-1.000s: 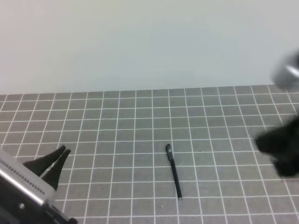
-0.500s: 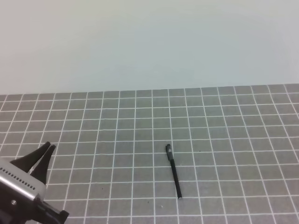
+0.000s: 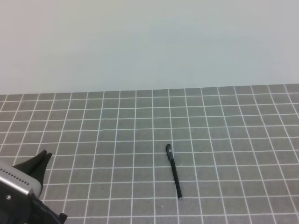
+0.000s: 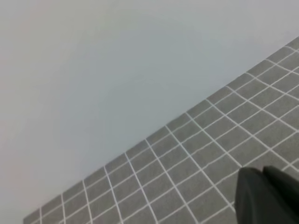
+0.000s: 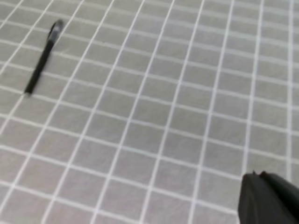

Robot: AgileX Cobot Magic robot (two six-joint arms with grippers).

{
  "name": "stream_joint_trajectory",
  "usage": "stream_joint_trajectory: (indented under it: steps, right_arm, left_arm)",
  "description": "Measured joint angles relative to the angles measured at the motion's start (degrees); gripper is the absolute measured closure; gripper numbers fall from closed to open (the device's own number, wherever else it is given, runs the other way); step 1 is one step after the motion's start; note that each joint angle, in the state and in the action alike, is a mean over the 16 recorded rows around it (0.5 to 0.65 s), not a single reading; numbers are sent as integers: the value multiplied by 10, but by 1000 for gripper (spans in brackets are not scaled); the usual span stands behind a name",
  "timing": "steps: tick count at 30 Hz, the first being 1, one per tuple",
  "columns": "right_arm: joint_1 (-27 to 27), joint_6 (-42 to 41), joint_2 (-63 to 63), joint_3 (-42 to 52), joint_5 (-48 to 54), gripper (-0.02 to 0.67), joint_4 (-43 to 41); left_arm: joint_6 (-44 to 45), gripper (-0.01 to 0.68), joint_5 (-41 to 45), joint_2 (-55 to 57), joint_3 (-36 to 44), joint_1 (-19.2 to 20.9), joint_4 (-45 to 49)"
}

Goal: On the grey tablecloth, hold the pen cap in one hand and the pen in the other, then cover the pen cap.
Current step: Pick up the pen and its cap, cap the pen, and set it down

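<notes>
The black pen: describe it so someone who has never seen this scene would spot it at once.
Start from the flat grey tablecloth with its grid of thin white lines, which fills the lower half of the exterior high view. Just right of its middle lies a slender straight black stick pen, lengthwise toward the camera. It is the only loose thing on the cloth.

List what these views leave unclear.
- Pen: high view, too small to show if the cap is seated on it.
- Left gripper: high view, arm cut by the lower left corner.
- Right gripper: absent from high view; wrist view shows only tips at the bottom edge.
</notes>
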Motion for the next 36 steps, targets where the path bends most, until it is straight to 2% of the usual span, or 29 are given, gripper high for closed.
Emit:
stream_joint_trajectory:
  steps: [9,20,26,36]
  right_arm:
    - [0,0,-3,12,9,644,32]
    - [-17,-2,-10,14,-7,645,25]
    - [-74,-3,-33,45,-108,645,12]
    - [-231,-3,-117,191,-374,645,-1]
  left_arm:
    - [0,673,0,0,0,0,-30]
    - [0,674,0,0,0,0,-33]
    - [0,674,2,0,0,0,-33]
    - [1,674,9,0,0,0,-44]
